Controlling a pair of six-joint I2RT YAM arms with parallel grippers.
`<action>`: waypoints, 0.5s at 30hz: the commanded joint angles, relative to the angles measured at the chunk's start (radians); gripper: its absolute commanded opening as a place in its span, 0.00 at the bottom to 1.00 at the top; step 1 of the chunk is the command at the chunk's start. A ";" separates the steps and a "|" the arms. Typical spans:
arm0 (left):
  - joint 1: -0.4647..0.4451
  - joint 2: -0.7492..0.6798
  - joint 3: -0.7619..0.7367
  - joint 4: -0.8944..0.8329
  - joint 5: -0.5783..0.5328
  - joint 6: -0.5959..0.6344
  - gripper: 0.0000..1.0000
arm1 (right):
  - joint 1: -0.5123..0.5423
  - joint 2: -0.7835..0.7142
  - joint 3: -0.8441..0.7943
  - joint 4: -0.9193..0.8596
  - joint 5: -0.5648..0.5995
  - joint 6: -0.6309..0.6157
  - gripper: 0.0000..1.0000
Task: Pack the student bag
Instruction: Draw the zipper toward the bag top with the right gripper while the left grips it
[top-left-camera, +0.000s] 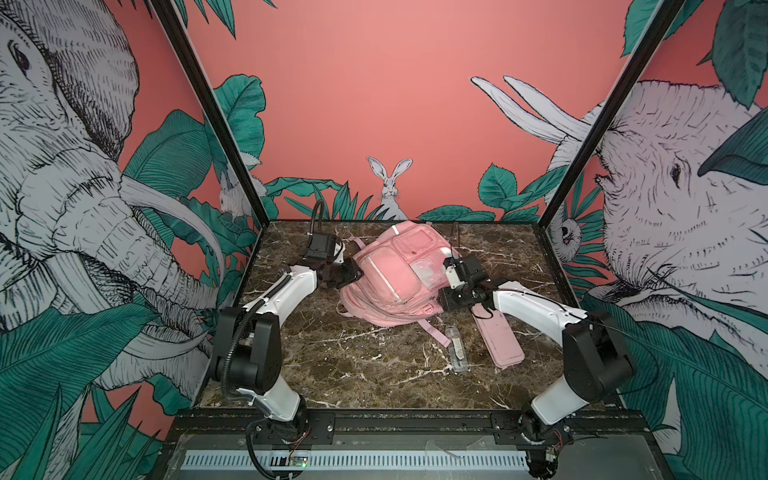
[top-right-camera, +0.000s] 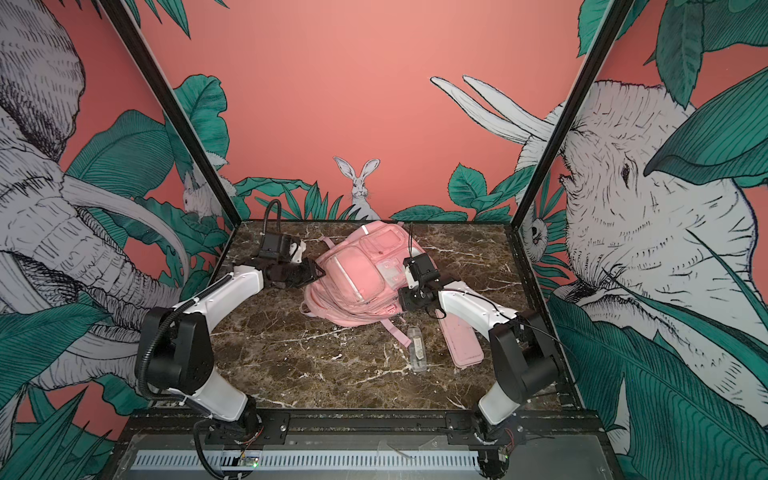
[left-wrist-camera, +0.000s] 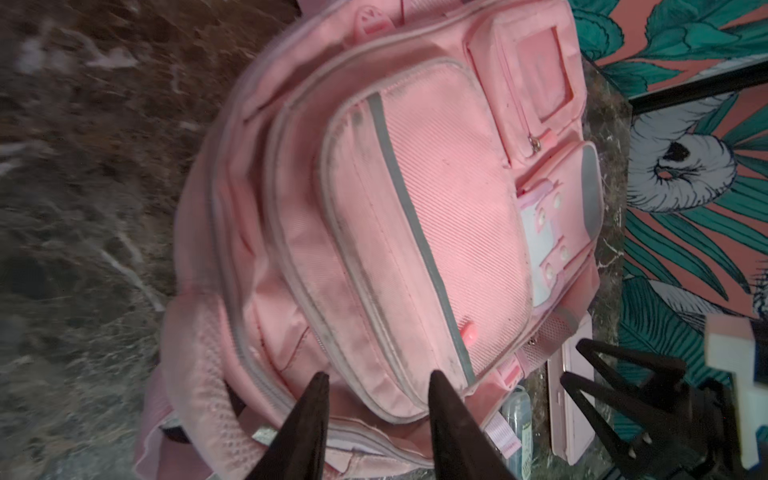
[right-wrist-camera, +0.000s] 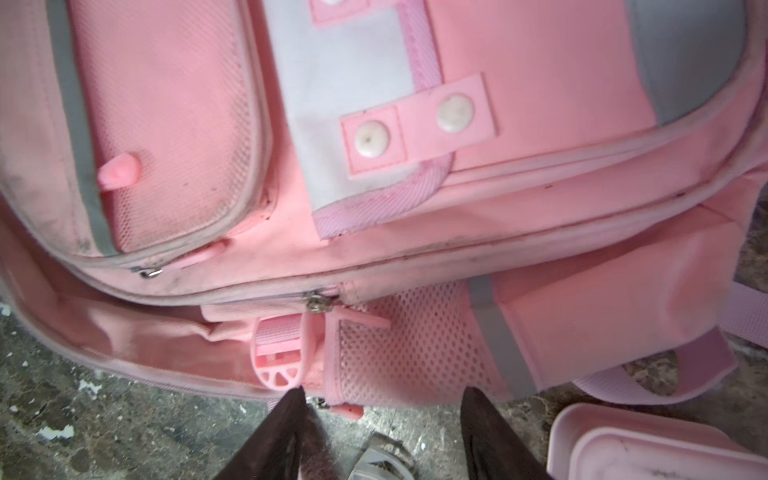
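The student bag (top-left-camera: 390, 274) (top-right-camera: 353, 274), a large pink backpack with silver strips, lies front up in the middle of the marble table in both top views. My left gripper (top-left-camera: 356, 271) (left-wrist-camera: 378, 376) is at the bag's left edge, open, its fingertips over the bag's fabric and gripping nothing. My right gripper (top-left-camera: 442, 298) (right-wrist-camera: 384, 392) is open at the bag's right side, just short of a mesh side pocket (right-wrist-camera: 407, 357), with bare table between its fingers. A zip slider (right-wrist-camera: 316, 301) sits on the main zip, which gapes beside it.
A flat pink pencil case (top-left-camera: 498, 336) (right-wrist-camera: 648, 444) lies under my right arm, right of the bag. A clear plastic bottle (top-left-camera: 456, 343) lies beside it toward the front. Bag straps (top-left-camera: 434, 332) trail toward the front. Walls close in the table (top-left-camera: 332, 365) at the back and sides.
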 joint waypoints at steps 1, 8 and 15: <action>-0.030 0.029 0.016 0.031 0.033 -0.026 0.42 | 0.002 0.037 0.021 0.035 -0.036 -0.008 0.59; -0.055 0.092 -0.014 0.096 0.063 -0.073 0.41 | -0.001 0.087 0.033 0.063 -0.071 -0.003 0.60; -0.064 0.121 -0.046 0.126 0.064 -0.088 0.39 | -0.003 0.136 0.037 0.080 -0.100 -0.002 0.60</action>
